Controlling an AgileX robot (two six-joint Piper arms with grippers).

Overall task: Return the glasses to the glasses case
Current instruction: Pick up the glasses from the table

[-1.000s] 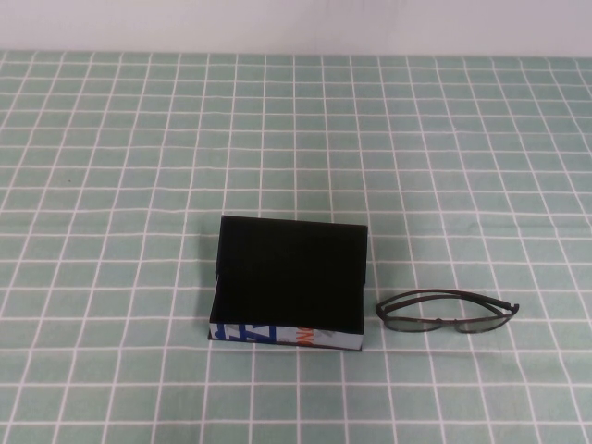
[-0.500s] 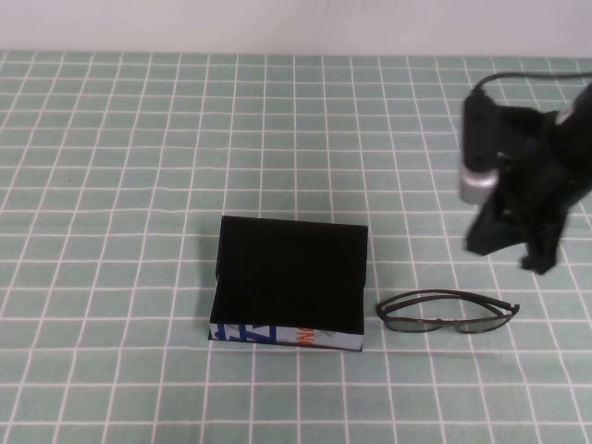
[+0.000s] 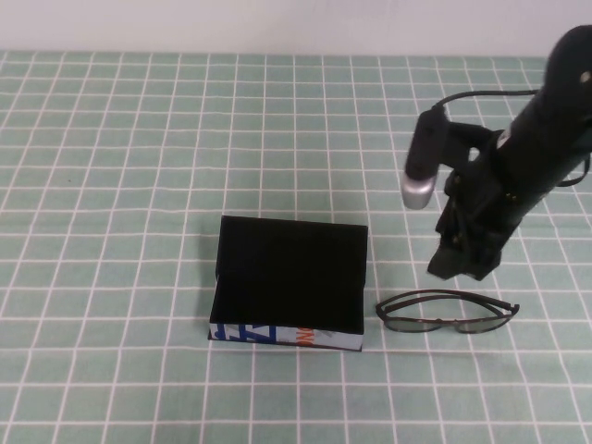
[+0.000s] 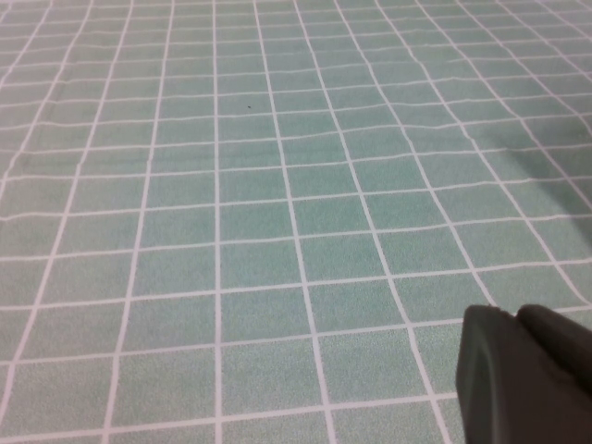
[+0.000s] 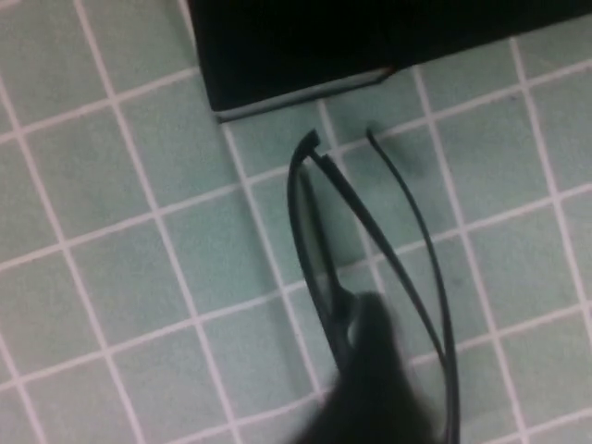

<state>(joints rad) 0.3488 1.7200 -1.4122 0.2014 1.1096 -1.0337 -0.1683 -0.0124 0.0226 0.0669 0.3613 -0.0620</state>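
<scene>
The glasses case (image 3: pixel 289 277) lies open on the checked cloth, its black lining up and its white printed front edge toward me. The glasses (image 3: pixel 449 315) lie folded on the cloth just right of the case, a small gap between them. My right gripper (image 3: pixel 460 263) hangs just above and behind the glasses, pointing down at them. In the right wrist view the glasses (image 5: pixel 316 252) run out from under the blurred dark right gripper (image 5: pixel 370 370), with the case's corner (image 5: pixel 324 46) beyond. My left gripper (image 4: pixel 524 379) is shut over bare cloth, holding nothing, and is outside the high view.
A green cloth (image 3: pixel 120 185) with a white grid covers the whole table. A pale wall (image 3: pixel 277 23) runs along the far edge. The right arm (image 3: pixel 546 120) and its cable reach in from the right.
The right arm has come into view from the right and moved left and down, and is still nearing the glasses. The glasses and the case have not moved.
</scene>
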